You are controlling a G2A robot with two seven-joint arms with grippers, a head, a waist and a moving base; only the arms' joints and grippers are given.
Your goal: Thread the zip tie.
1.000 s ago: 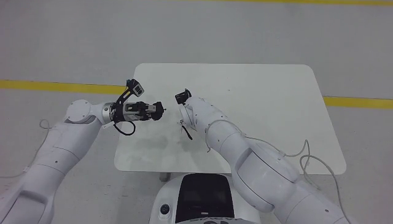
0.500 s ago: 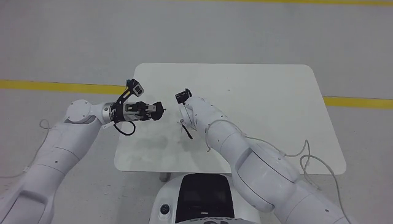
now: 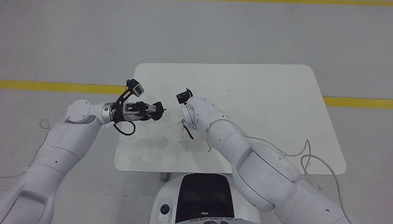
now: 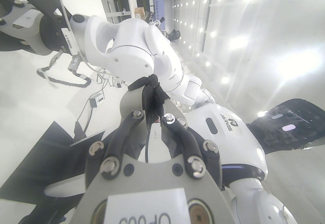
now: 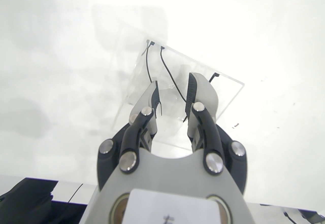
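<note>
The arms have barely moved in the past second, but the right gripper's jaws have opened. Black zip tie [image 4: 152, 81] sits pinched in the clenched jaws of the left gripper [image 4: 152, 100], above the left side of the bench [image 3: 264, 95]. Near it on the right, the right gripper [image 5: 172, 94] hangs with jaws released over a clear tray [image 5: 228, 85] of spare ties [image 5: 167, 67]. Threading appears not yet begun; next, the tie's tail likely needs catching and lining up with its head.

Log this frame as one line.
left gripper: shut on zip tie | right gripper: open, empty, over clear tray holding spare ties
</note>
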